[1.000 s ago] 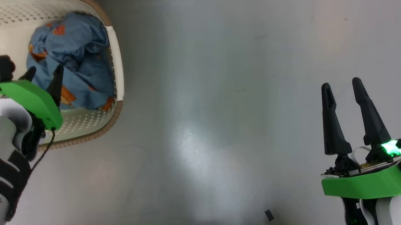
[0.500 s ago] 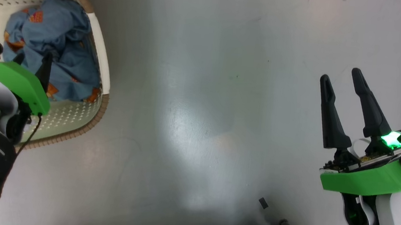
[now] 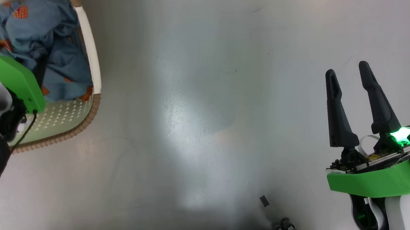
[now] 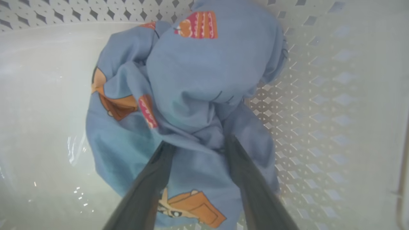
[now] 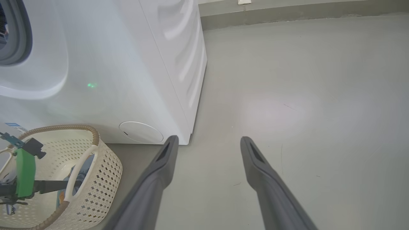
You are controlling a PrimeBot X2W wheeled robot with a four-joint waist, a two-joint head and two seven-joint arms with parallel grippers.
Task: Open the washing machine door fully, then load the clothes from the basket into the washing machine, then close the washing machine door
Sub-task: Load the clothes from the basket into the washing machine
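The left end effector [image 4: 198,142], dark fingers [image 4: 150,179] spread wide and gripping nothing, straddles a fold of the crumpled blue orange-printed garment [image 4: 198,73] in the cream perforated plastic basket [image 4: 319,95] at the head view's ten o'clock, so loading is in hand, next likely calling for closing and lifting.

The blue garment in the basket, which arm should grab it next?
Left. The left gripper is inside the basket, open fingers straddling the blue garment. The right gripper hangs open over the floor, away from it.

left fingers [image 4: 147,191]: tips hidden under blue garment [image 4: 204,73] fold | basket [image 3: 85,53]: cut by head view's left edge
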